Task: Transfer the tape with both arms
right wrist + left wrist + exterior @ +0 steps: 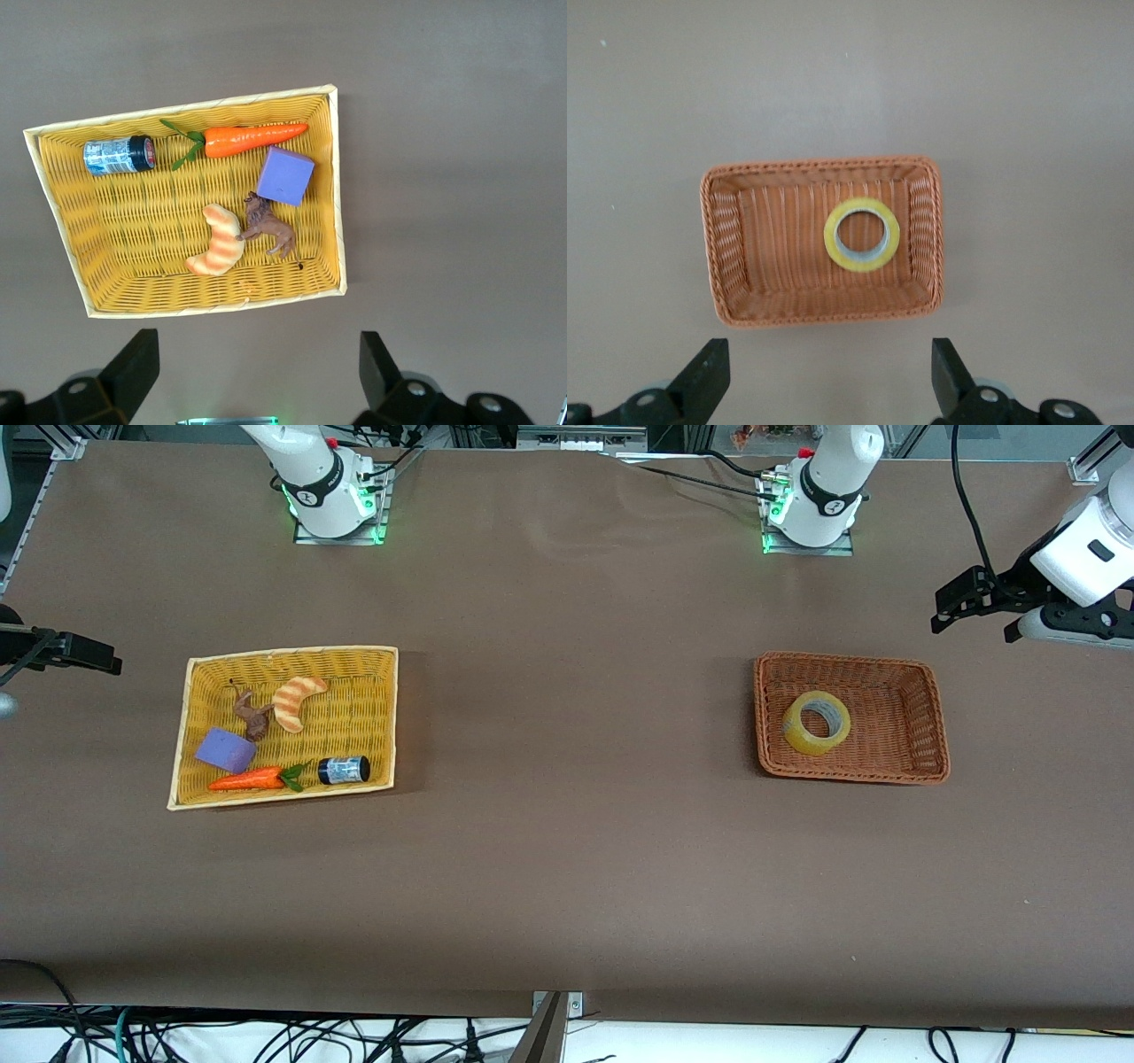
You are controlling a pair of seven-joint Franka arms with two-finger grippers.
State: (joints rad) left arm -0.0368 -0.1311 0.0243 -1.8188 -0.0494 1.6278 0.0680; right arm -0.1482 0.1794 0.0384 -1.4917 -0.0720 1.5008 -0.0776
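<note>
Spanning the room, brown table (567, 886); yellow wicker basket (376, 717) of toys toward the right arm's end; orange-brown basket (921, 717) toward the left arm's end, holding the tape (816, 723), a translucent yellowish ring, wide-holed. Left gripper (828, 372) and right gripper (252, 367) hover aloft, fingers spread, empty.

Worktop (567, 868) is plain brown. Yellowish tape (817, 723) sits in a reddish-brown woven basket (930, 717). The yellow woven basket (372, 717) has an orange-striped croissant (296, 701), purple block (226, 750), orange carrot (245, 780) with green leaves, and a dark jar (344, 770).
</note>
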